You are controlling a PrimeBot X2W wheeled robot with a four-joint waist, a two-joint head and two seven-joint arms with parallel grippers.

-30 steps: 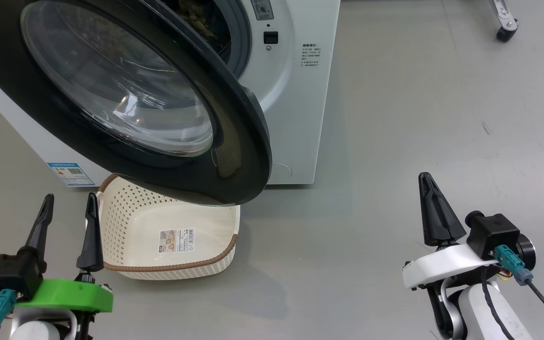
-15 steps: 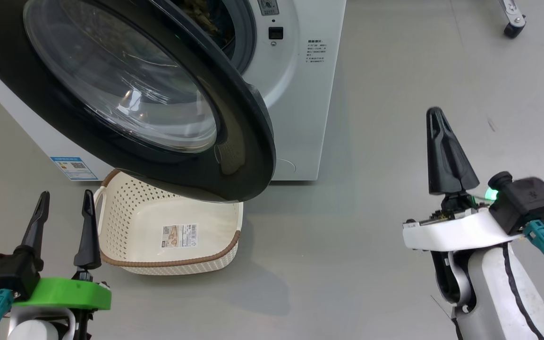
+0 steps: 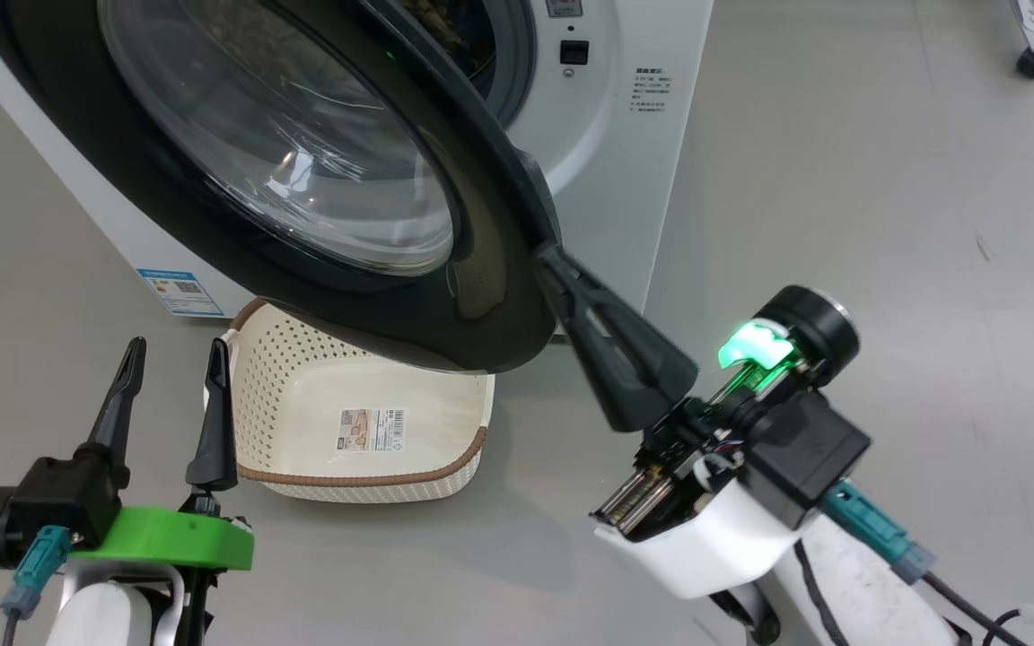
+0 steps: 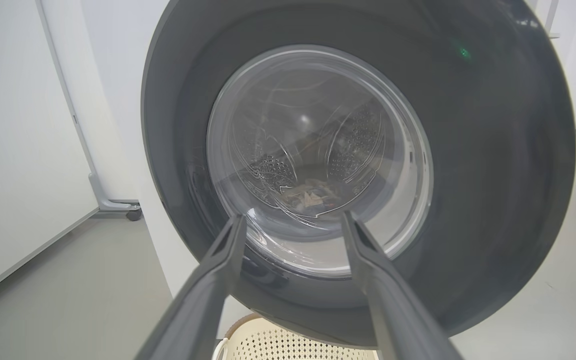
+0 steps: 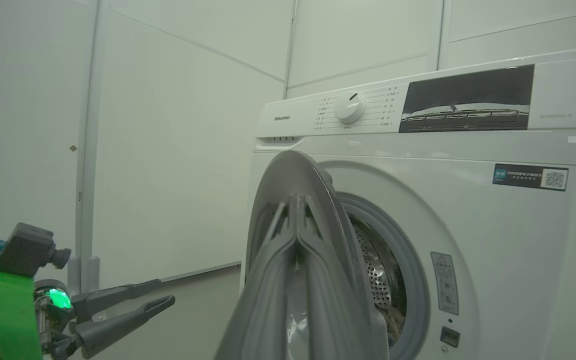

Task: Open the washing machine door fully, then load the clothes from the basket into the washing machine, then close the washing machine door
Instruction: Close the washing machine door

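The washing machine door point(image 3: 302, 179) stands partly open, hinged on your left. Its free edge is swung out toward the robot, and its outer black face and glass bowl are turned toward the left hand point(image 3: 178, 352). In the right wrist view you see the door almost edge-on, upright, with the grey-ringed mouth of the washing machine point(image 3: 607, 152) uncovered to its right. The right hand point(image 3: 553, 265) has its two fingers pressed together around nothing. It points up and to the left, with the tips at the door's free edge, where they seem to touch the rim. The left hand holds nothing, its fingers spread apart and pointing up the head view at the lower left, just beside the basket point(image 3: 364, 479). The basket sits on the grey floor point(image 3: 840, 224) in front of the machine, partly under the door's lower rim. Its long axis runs roughly across the head view, and the barcode label point(image 3: 373, 422) shows on its bare bottom. The clothes point(image 4: 313, 196) lie low in the steel drum, seen through the door glass in the left wrist view. A blue sticker point(image 3: 178, 289) sits low on the machine's front, left of the basket. White wall panels point(image 5: 168, 150) stand behind the machine, and a caster wheel point(image 3: 1029, 58) rests on the floor far to the right.
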